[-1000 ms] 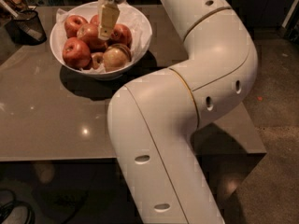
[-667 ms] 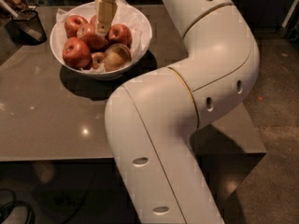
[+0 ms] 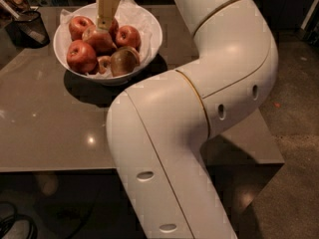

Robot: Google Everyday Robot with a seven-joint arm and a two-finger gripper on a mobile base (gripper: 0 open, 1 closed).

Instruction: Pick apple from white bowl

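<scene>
A wide white bowl [image 3: 149, 29] lined with crumpled white paper stands on the brown table [image 3: 45, 123] at the upper left. It holds several red apples: one at the back left [image 3: 79, 26], one at the front left [image 3: 81, 55], one at the right [image 3: 128, 36] and one in the middle [image 3: 99, 40]. A brownish apple [image 3: 123, 61] lies at the front. My gripper [image 3: 103, 26] comes down from the top edge, its tan tip right over the middle apple. Whether it touches the apple is unclear.
A small black mesh cup [image 3: 30, 28] stands left of the bowl near the table's left corner. My bulky white arm [image 3: 199, 98] crosses the table's right half and hides it. Dark floor [image 3: 289, 158] lies to the right.
The gripper has shifted a little left and up over the bowl, and the arm's elbow has swung left. The apples and the bowl have stayed put.
</scene>
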